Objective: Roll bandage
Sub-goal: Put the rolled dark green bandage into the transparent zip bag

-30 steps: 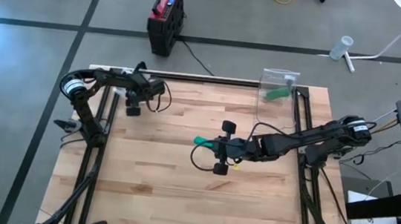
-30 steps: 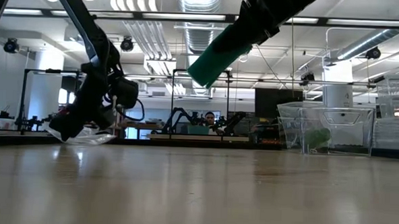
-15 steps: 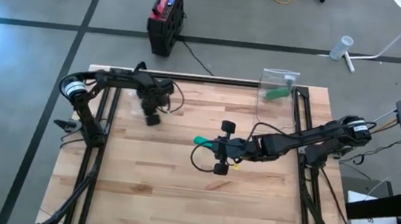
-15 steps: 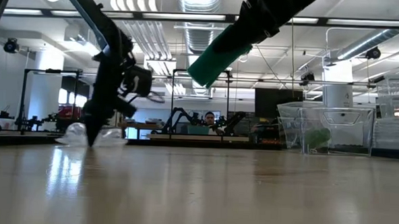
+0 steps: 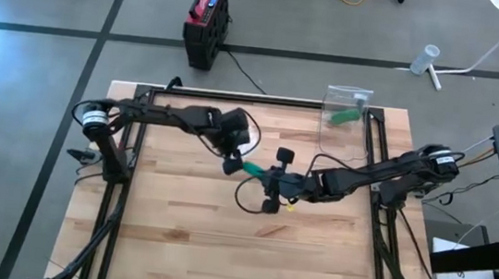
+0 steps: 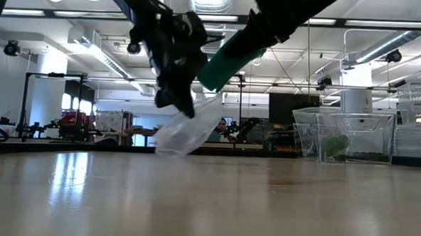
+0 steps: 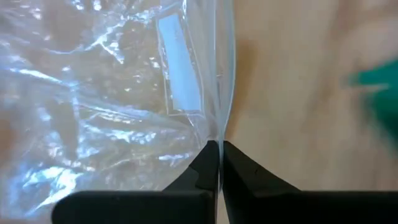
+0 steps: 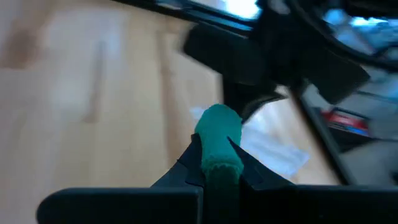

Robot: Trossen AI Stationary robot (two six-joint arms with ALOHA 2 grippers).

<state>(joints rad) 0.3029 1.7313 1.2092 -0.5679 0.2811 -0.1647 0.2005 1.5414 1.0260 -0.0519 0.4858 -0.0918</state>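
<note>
From above, the left gripper (image 5: 229, 162) met the right gripper (image 5: 257, 174) at mid-table, the green bandage roll (image 5: 251, 169) pointing toward nine o'clock. At table height, the roll (image 6: 227, 58) hung raised above a clear plastic bag (image 6: 188, 130). The left wrist camera showed jaws pinched on the bag (image 7: 124, 93); the right wrist camera showed jaws clamped around the roll (image 8: 217, 146).
</note>
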